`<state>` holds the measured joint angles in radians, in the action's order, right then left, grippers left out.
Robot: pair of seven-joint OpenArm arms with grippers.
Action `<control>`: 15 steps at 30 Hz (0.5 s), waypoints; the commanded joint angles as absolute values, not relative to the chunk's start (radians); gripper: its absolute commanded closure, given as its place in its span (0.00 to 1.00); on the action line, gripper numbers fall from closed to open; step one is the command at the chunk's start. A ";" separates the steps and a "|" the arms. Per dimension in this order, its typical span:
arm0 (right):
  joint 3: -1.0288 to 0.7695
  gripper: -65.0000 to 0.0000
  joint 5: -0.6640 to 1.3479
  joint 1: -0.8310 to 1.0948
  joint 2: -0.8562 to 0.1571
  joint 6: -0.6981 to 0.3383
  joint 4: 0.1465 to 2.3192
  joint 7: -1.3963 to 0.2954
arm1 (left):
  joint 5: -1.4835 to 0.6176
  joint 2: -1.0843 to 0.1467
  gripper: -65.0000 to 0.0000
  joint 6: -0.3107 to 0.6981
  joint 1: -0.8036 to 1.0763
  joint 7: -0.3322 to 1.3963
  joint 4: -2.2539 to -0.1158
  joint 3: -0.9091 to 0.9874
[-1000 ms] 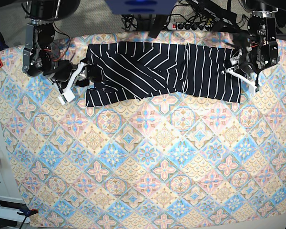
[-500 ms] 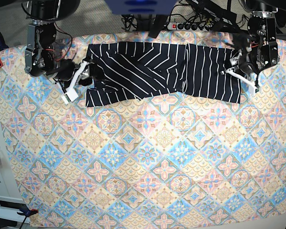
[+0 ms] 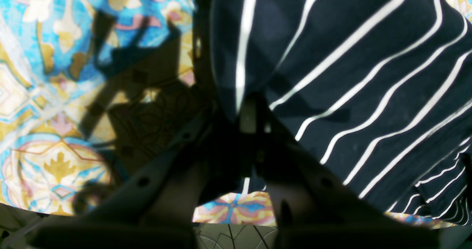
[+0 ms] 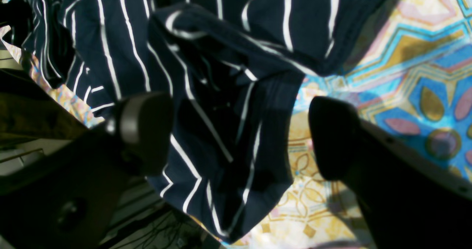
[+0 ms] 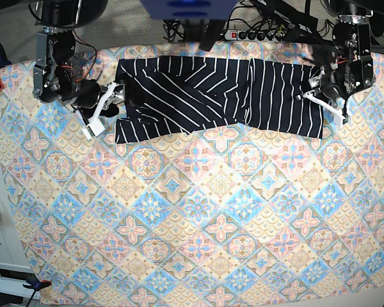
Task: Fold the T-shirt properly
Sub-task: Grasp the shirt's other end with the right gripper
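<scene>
The T-shirt (image 5: 217, 96) is spread across the top of the base frame on the worktop (image 5: 198, 224), partly folded already. Being soft, light and limp, it is best taken by hems or corners. Its right edge is pinched in the closed left tool (image 3: 247, 118). The right tool (image 4: 239, 131) is held open over a bunched left corner.

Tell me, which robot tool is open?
The right tool, its fingers spread wide around the T-shirt edge. The left tool is pinched shut on the shirt.
</scene>
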<state>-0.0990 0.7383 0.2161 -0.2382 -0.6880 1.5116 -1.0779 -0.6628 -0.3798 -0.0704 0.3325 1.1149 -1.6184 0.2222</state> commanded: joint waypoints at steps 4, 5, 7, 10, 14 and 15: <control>-0.102 0.12 0.757 0.208 -0.249 -0.698 1.523 -1.063 | -0.668 -0.394 1.00 -0.067 0.329 1.109 -1.635 0.228; -0.101 0.12 0.757 0.208 -0.248 -0.698 1.515 -1.063 | -0.668 -0.394 1.00 -0.067 0.329 1.109 -1.635 0.228; -0.101 0.12 0.756 0.208 -0.246 -0.698 1.492 -1.063 | -0.670 -0.394 1.00 -0.067 0.329 1.109 -1.635 0.228; -0.101 0.12 0.756 0.208 -0.240 -0.698 1.445 -1.038 | -0.670 -0.394 1.00 -0.067 0.329 1.109 -1.636 0.228; -0.054 0.12 0.756 0.206 -0.240 -0.698 1.395 -0.993 | -0.670 -0.394 1.00 -0.067 0.329 1.109 -1.636 0.228; -0.038 0.12 0.756 0.206 -0.240 -0.698 1.386 -0.984 | -0.670 -0.394 1.00 -0.067 0.329 1.109 -1.636 0.228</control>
